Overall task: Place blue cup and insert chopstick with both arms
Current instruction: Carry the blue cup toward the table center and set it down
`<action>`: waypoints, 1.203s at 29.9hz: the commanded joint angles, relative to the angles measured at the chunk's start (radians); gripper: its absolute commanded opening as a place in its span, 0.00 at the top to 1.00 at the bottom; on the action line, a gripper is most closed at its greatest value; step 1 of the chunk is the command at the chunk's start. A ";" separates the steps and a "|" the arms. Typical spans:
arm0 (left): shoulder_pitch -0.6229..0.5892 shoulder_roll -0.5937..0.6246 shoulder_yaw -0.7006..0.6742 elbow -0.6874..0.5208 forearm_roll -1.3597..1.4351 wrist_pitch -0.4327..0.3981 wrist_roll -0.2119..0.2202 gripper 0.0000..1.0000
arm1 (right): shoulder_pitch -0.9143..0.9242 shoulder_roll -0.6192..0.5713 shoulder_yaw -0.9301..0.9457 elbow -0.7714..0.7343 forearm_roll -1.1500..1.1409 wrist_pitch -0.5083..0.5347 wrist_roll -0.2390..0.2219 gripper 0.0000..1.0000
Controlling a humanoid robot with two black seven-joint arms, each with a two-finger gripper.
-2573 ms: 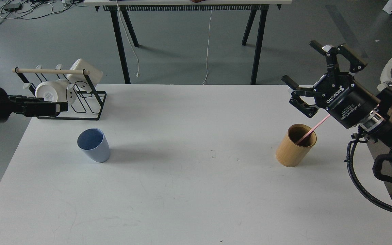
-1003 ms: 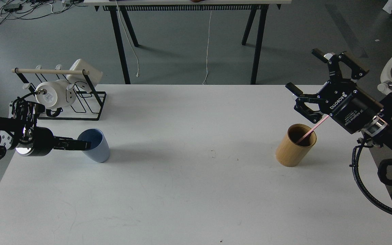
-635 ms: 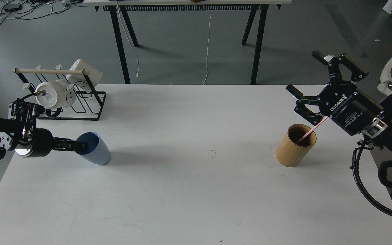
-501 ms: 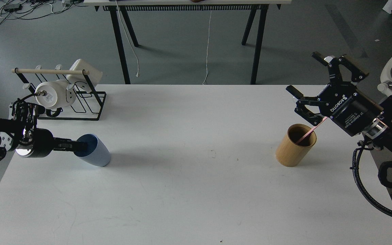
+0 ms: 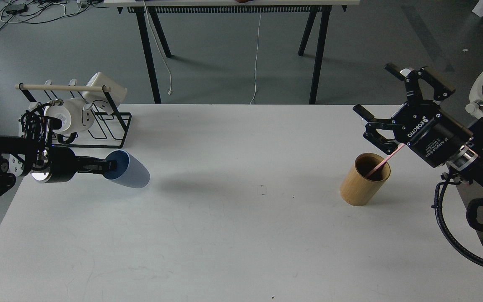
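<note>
One small pale blue tapering cup (image 5: 128, 174). One tan bamboo cylinder (image 5: 364, 179), with one thin pink stick (image 5: 386, 159) in it. One black wire rack (image 5: 99, 121) with a wooden rail, holding two white mugs (image 5: 68, 116) that can be told apart. Two black robot arms, so two claws: the left claw (image 5: 106, 167) and the right claw (image 5: 386, 100). One white worktop (image 5: 241, 235).

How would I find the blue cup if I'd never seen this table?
Look at the white table's left side, just in front of the black wire mug rack. The blue cup is tipped sideways on the left gripper. It is pale blue; the rack's mugs are white.
</note>
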 commanded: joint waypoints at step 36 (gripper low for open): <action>-0.378 -0.729 0.564 0.441 -0.033 -0.039 0.000 0.99 | -0.001 -0.024 0.060 -0.113 0.017 -0.002 0.000 0.06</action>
